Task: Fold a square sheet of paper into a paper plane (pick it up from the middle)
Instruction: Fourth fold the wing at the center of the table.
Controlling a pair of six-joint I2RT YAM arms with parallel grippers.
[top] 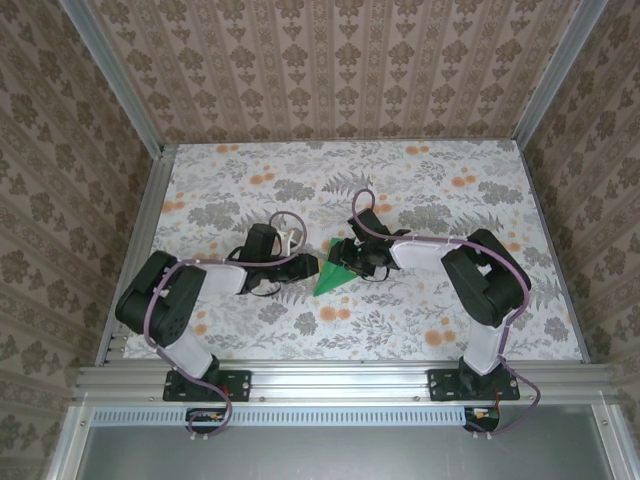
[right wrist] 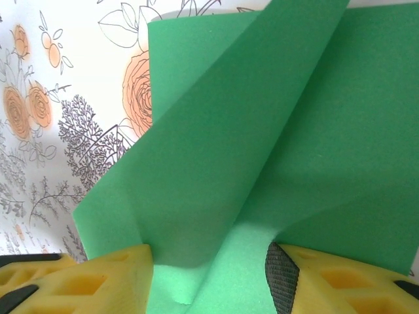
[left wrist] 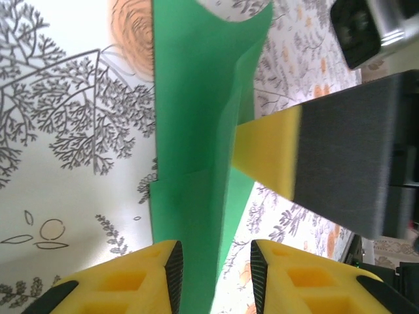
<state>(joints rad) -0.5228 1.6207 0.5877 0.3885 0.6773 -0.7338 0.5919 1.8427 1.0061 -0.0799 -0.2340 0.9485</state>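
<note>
The paper plane (top: 332,279) lies mid-table as a bright green pointed shape, partly folded. In the left wrist view the paper plane (left wrist: 196,118) runs as a long creased strip straight up between the fingers of my left gripper (left wrist: 214,275), which stands open around its raised fold. My left gripper (top: 304,267) sits at the paper's left edge. My right gripper (top: 347,261) is at the paper's upper right. Its yellow finger (left wrist: 272,150) rests against the fold. My right gripper (right wrist: 209,281) is open, with a lifted green flap (right wrist: 216,137) rising between its fingers.
The flowered tablecloth (top: 400,180) covers the table inside an aluminium frame (top: 340,378) with patterned walls. Both arms reach in low toward the middle, their forearms lying close to the cloth.
</note>
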